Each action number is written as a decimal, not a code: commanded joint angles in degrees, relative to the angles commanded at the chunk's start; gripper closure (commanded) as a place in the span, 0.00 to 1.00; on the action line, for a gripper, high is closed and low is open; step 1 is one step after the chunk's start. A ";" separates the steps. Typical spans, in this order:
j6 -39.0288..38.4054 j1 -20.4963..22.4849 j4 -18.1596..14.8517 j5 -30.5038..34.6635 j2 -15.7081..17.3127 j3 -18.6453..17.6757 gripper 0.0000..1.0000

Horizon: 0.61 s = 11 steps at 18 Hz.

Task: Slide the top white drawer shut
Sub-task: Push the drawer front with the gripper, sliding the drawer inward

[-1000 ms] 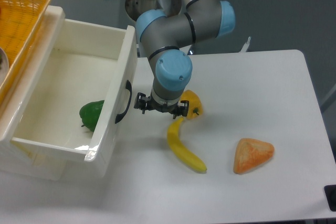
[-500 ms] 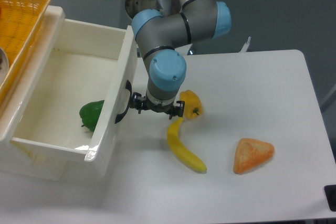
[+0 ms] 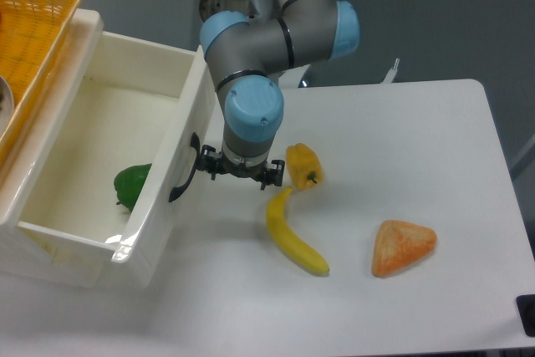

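Observation:
The top white drawer (image 3: 79,135) stands pulled out at the left, glossy, with a curved black handle (image 3: 184,168) on its front panel. A green pepper (image 3: 129,184) lies inside it. My gripper (image 3: 240,175) hangs right beside the front panel, touching or nearly touching the handle. Its fingers point down and are spread wide open.
An orange woven basket (image 3: 29,35) sits on the cabinet at the upper left. On the white table (image 3: 401,140) lie a yellow pepper (image 3: 303,165), a banana (image 3: 294,236) and an orange triangular bread piece (image 3: 403,247), all to the right of the gripper.
My gripper has moved left against the drawer front, and the drawer has slid leftward into the cabinet a little. The green pepper inside shifted left with it.

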 joint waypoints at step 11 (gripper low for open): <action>-1.84 -4.30 0.09 0.09 -0.09 0.18 0.00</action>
